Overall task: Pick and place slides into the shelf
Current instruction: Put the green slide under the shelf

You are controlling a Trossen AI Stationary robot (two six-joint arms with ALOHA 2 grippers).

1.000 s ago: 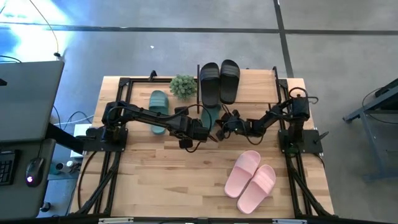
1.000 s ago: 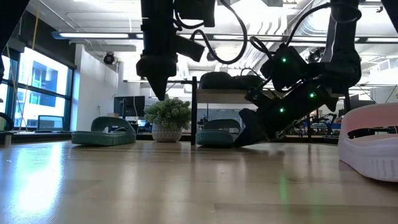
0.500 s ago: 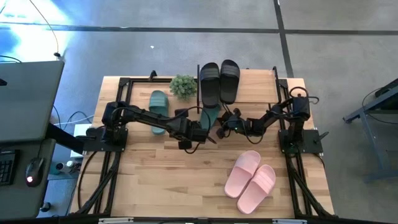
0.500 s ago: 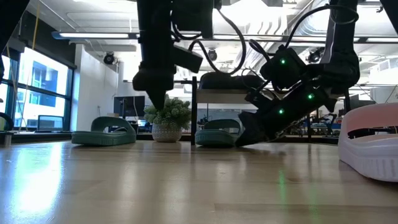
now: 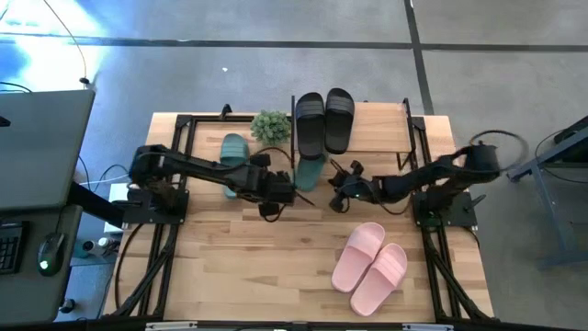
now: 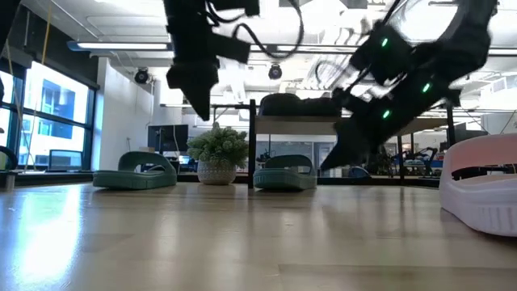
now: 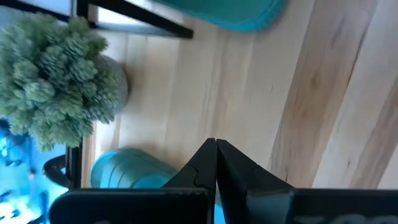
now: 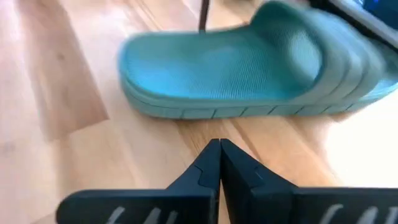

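Nearest the front edge of the surface point(image 5: 230, 267), the pink pair point(image 5: 370, 267) lies side by side on bare wood, well apart from the shelf and plainly not yet put away.

Further in, mid-surface, both arms hang empty. The left tool point(image 5: 296, 190) has its fingers pressed together on nothing, just beside the heel of one green slide. The right tool point(image 5: 334, 197) is likewise closed and empty, near the same slide's other side; its wrist view shows that slide lying flat just ahead of the closed tips.

That green slide point(image 5: 309, 169) sits on the surface with its far end under the shelf's board, beside a black post. In the low view it appears to rest below the plank. I judge it roughly in place on the lower level, though perhaps not pushed fully home. Its partner, the second green slide point(image 5: 235, 164), lies out to the left, beyond the potted plant point(image 5: 271, 127) from the shelf, and needs moving.

Farthest back, the shelf point(image 5: 377, 124) carries the black pair point(image 5: 323, 119) on top of its plank, at the left end; the rest of the board is bare.

So two slides look done, one about done, three remain.
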